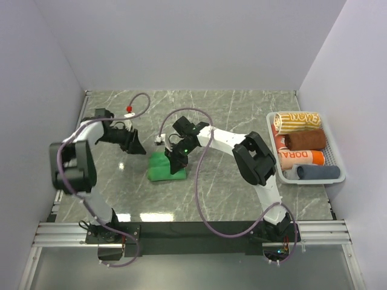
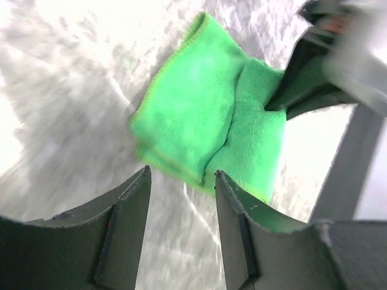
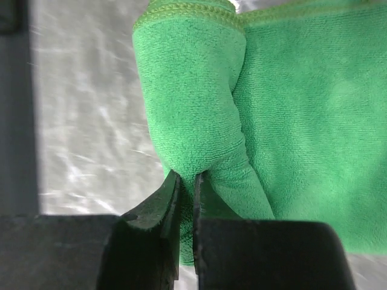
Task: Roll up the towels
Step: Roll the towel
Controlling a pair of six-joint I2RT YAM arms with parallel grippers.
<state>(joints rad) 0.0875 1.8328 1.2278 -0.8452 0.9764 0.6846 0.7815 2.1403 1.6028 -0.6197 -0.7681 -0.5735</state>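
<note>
The bright green towel (image 1: pixel 162 167) lies folded on the marble table near the middle. My right gripper (image 1: pixel 176 158) is over it and shut on a pinched fold of the green towel (image 3: pixel 193 109), lifted into a ridge. My left gripper (image 1: pixel 136 145) is open and empty, just left of the towel; in the left wrist view the green towel (image 2: pixel 205 115) lies beyond the fingertips (image 2: pixel 144 175). Rolled towels sit in the basket at the right: yellow-striped (image 1: pixel 297 120), brown (image 1: pixel 305 141), orange-lettered (image 1: pixel 300 157), blue-grey (image 1: pixel 318 173).
A white basket (image 1: pixel 342 168) stands at the right edge by the wall. White walls close in the table at left, back and right. The right arm's purple cable (image 1: pixel 199 181) loops over the table to the right of the towel.
</note>
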